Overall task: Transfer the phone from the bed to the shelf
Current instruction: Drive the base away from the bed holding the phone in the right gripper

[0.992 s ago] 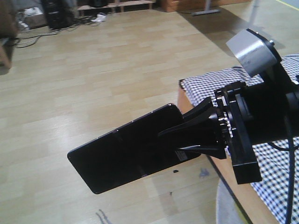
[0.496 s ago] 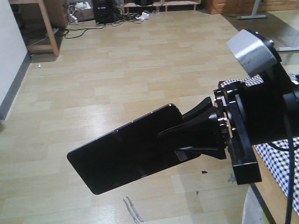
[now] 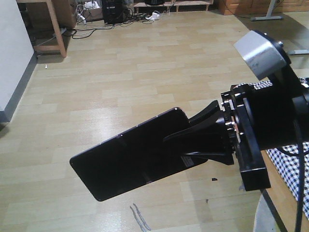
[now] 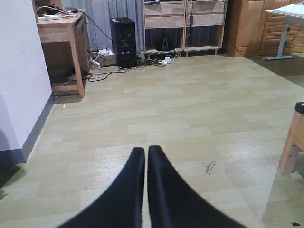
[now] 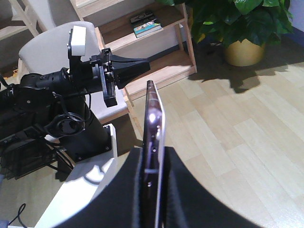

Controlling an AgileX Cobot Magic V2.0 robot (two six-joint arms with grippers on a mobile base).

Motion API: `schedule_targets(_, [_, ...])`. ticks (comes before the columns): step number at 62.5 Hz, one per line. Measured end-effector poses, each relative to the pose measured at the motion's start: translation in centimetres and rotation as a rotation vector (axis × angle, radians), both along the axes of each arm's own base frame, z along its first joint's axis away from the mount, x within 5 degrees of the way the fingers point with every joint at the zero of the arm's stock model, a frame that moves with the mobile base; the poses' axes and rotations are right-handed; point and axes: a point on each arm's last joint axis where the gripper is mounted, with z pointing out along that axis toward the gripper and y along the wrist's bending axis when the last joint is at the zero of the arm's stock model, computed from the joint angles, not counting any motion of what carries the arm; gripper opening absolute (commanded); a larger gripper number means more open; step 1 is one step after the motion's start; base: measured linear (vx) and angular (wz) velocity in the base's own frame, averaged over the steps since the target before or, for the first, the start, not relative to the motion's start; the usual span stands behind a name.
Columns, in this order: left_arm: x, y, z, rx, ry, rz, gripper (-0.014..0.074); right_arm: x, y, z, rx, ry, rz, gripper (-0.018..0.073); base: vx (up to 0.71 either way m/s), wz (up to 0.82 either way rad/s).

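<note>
My right gripper [image 3: 186,141] is shut on one end of the phone [image 3: 130,157], a glossy black slab held out over the wood floor. From the right wrist the phone [image 5: 153,118] shows edge-on with a pinkish rim, clamped between the fingers of the right gripper [image 5: 153,153]. A corner of the bed [image 3: 288,168], with its black-and-white check bedding, shows at the right edge. Pale wooden boards of the shelf [image 5: 159,64] stand beyond the phone. My left gripper [image 4: 146,152] is shut on nothing above the floor, and the left gripper [image 5: 142,66] points toward the desk and computer tower.
A white wall [image 4: 19,80] runs along the left. A wooden desk [image 4: 61,28], a black computer tower [image 4: 124,35] and floor cables [image 4: 109,72] lie at the back. A potted plant [image 5: 242,28] stands right of the shelf. Books [image 5: 147,24] lie on an upper board.
The front view has swung left. The bed has slid toward the right edge, while the wall and desk have come in at the left. The phone stays clamped in my right gripper.
</note>
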Motion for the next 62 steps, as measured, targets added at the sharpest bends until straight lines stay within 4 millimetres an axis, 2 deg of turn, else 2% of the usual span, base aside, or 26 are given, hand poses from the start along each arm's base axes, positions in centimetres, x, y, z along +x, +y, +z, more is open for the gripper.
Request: schedule_targets(62, [0.00, 0.00, 0.00, 0.000, 0.000, 0.000, 0.0001, 0.00, 0.00, 0.00, 0.000, 0.000, 0.000, -0.0004, 0.05, 0.05])
